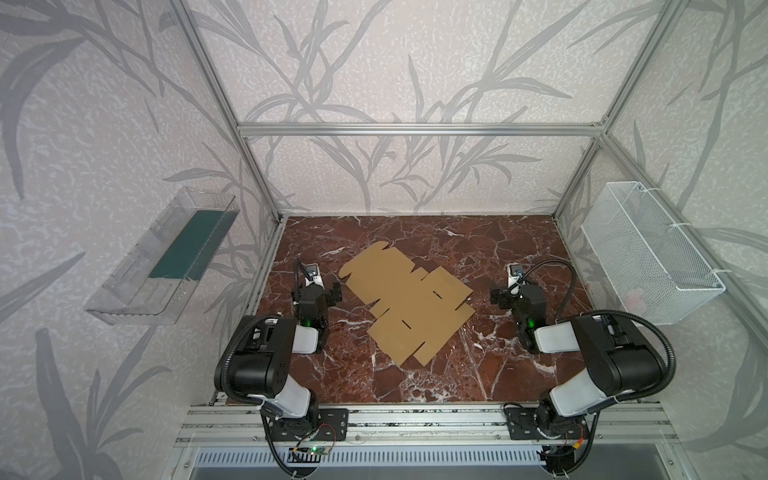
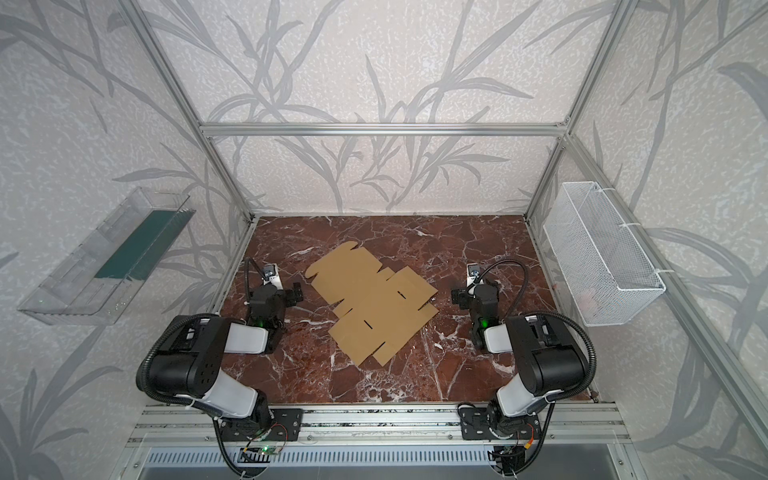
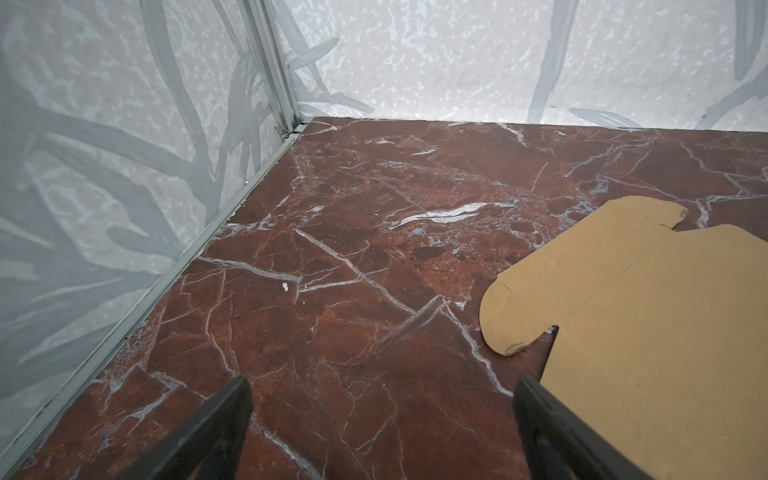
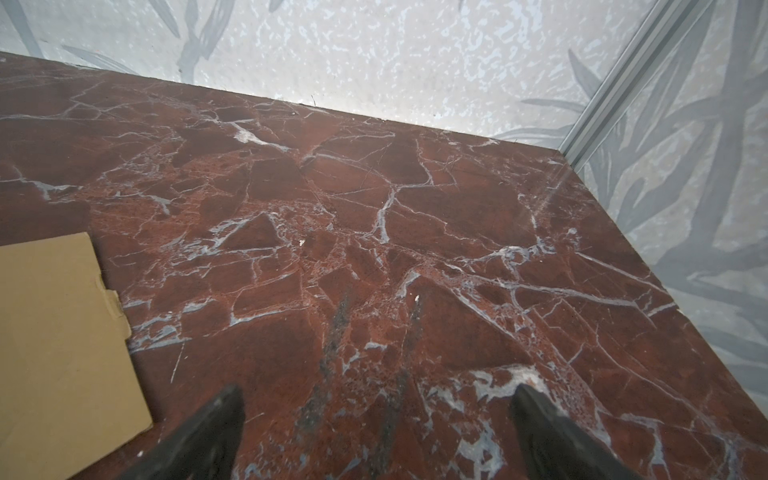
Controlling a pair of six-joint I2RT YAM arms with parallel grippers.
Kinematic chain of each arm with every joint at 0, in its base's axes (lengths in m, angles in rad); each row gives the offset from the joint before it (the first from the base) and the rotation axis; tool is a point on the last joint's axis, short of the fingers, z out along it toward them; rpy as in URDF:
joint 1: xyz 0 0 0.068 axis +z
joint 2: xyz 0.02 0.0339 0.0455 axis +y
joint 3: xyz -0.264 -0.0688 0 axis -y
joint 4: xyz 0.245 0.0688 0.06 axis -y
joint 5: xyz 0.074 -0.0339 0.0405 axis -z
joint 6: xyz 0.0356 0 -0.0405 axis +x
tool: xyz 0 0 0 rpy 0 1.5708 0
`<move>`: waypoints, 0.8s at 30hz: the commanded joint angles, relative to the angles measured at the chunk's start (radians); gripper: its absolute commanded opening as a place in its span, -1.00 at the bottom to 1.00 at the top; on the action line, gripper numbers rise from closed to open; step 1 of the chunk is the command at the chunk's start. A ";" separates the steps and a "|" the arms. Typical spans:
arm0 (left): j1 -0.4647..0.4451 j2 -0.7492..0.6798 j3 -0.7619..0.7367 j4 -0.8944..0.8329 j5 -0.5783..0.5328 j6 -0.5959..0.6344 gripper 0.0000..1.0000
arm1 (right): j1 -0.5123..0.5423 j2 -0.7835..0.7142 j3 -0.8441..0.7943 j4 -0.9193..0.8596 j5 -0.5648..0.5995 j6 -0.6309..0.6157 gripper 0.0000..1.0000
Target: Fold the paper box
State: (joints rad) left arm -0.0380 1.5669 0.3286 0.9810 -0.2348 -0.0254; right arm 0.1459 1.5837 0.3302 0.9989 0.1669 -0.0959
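The paper box (image 1: 405, 305), a plain tan-brown die-cut cardboard sheet with flaps, tabs and narrow slits, lay completely flat near the middle of the red-brown, white-veined, marble-patterned tabletop (image 1: 457, 374). It was turned at a slant to the table's edges, and both top views showed it that way. My left claw (image 3: 382, 399) hung low over bare tabletop just beside the sheet's left side, its two black fingers (image 3: 224, 415) spread wide with nothing between them. In the left wrist view a rounded flap of the sheet lay close to one finger, and as far as I could tell the finger was not touching it. My right claw (image 4: 378, 399) hung on the opposite side of the sheet, also spread wide and empty over bare marble. In the right wrist view a straight edge and a small tab of the cardboard lay off to one side, apart from the fingers. No panel stood up, no crease was bent, and no tab sat in a slit. I judged that the folding had not begun. Everything seemed left to do: raising the walls, turning in the side flaps, locking the tabs into their slits and closing the lid.
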 commanded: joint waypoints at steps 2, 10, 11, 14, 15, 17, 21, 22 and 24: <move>0.003 0.011 0.025 0.028 -0.001 0.022 0.98 | 0.006 0.012 0.021 0.042 0.013 -0.002 0.98; 0.003 0.007 0.019 0.042 -0.004 0.026 0.98 | 0.008 0.004 0.009 0.064 0.023 -0.005 0.98; 0.002 -0.013 0.010 0.046 -0.006 0.027 0.98 | 0.021 -0.033 0.002 0.056 0.073 -0.005 0.98; -0.016 -0.128 0.037 -0.111 -0.024 0.039 0.98 | 0.053 -0.258 0.056 -0.209 0.144 -0.010 0.98; -0.034 -0.161 0.062 -0.174 -0.058 0.055 0.98 | 0.066 -0.349 0.083 -0.324 0.163 0.020 0.98; -0.085 -0.227 0.102 -0.271 -0.129 0.081 0.98 | 0.074 -0.504 0.116 -0.475 0.070 0.106 0.98; -0.124 -0.386 0.155 -0.369 -0.125 -0.097 0.98 | 0.069 -0.746 0.069 -0.590 -0.087 0.762 0.99; -0.123 -0.422 0.178 -0.394 -0.072 -0.160 0.98 | 0.067 -0.809 0.037 -0.608 -0.149 0.883 0.98; -0.123 -0.492 0.226 -0.479 0.037 -0.307 0.98 | 0.067 -0.865 0.014 -0.579 -0.276 0.910 0.98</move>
State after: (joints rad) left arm -0.1627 1.1496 0.4969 0.6411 -0.2985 -0.1352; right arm 0.2150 0.7620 0.3943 0.5468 0.0750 0.4755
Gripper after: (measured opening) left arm 0.990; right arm 0.992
